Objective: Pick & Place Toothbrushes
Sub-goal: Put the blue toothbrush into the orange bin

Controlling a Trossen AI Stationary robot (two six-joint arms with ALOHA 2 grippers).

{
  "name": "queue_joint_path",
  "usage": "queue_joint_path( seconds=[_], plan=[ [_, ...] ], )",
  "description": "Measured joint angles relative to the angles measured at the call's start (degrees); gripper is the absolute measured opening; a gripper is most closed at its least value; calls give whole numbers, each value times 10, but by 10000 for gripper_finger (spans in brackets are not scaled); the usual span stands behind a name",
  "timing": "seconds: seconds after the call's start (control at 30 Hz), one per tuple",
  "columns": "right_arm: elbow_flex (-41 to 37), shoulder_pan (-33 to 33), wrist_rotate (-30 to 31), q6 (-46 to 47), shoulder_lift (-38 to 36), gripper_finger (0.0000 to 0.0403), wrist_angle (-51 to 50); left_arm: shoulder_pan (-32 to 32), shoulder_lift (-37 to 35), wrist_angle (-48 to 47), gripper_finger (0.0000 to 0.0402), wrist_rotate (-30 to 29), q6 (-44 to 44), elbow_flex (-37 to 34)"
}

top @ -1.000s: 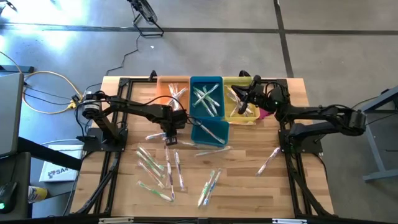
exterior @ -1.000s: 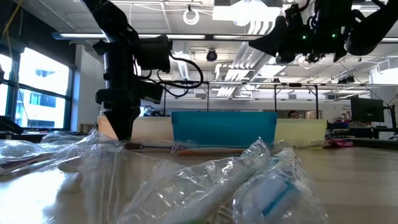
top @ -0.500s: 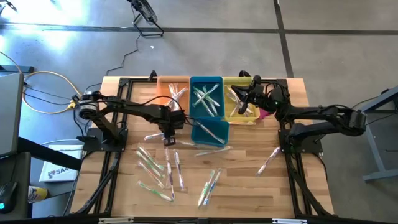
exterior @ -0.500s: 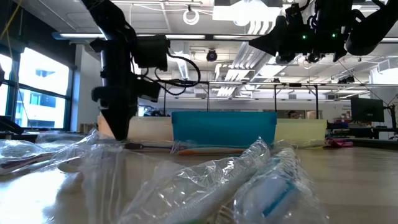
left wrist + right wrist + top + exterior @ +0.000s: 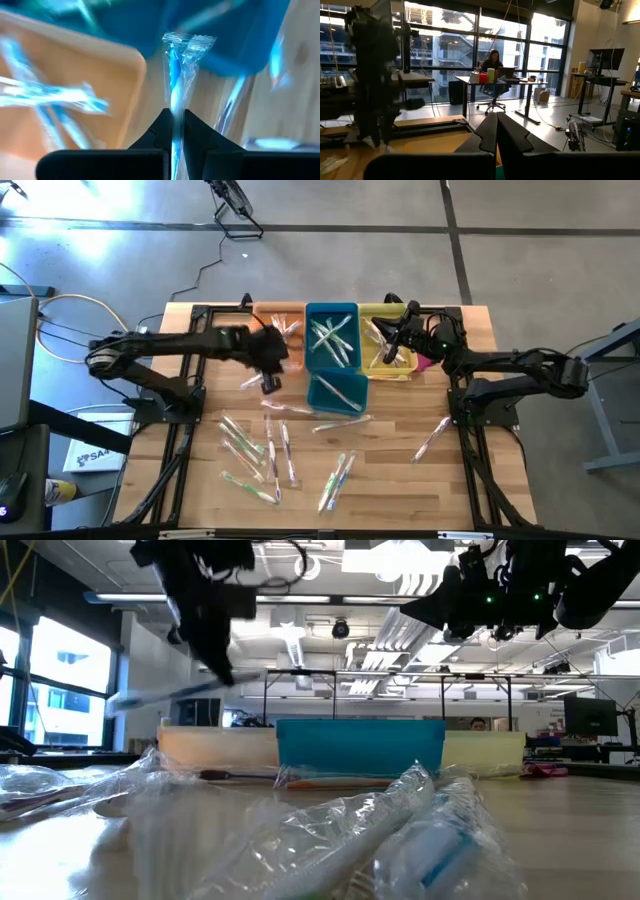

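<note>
The left end effector (image 5: 175, 117) is clenched on a wrapped toothbrush (image 5: 173, 75) with a blue handle, held clear of the surface (image 5: 400, 450) and hanging at about nine o'clock of the blue bin (image 5: 331, 335), just beside the orange bin (image 5: 278, 320). In the low view the wrapped brush sticks out sideways, tilted, under the arm. The right end effector (image 5: 392, 348), at about three o'clock of the blue bin, hovers over the yellow bin (image 5: 385, 340) with its fingers pressed together and nothing between them.

Outward from there: all three bins already hold several wrapped toothbrushes, and a smaller teal tray (image 5: 337, 392) at six o'clock of the blue bin holds at least one. Judging by what lies loose, the job looks roughly half done: a cluster of brushes (image 5: 250, 455) remains at seven o'clock on the surface, a pair (image 5: 337, 477) near six o'clock, and a single one (image 5: 433, 437) at four o'clock.

No brand or label on the wrappers or bins can be read; a white sheet on the floor at the left carries large print that can be partly made out.
</note>
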Motion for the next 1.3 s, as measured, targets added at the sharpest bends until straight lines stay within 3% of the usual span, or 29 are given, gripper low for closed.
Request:
queue_joint_path(
  seconds=[0.27,0.57,0.7,0.8,1.3],
  plan=[
    [0,0,0,-11,0,2,3,114,-25,37,12,14,-13,104],
    [0,0,0,-19,0,2,-3,228,21,136,12,42,-45,78],
    [0,0,0,-19,0,2,-6,237,52,231,12,67,-73,18],
    [0,0,0,-22,0,2,-10,240,65,250,12,62,-95,-11],
    [0,0,0,-34,0,2,-15,240,79,273,12,-74,-189,-83]
  ],
)
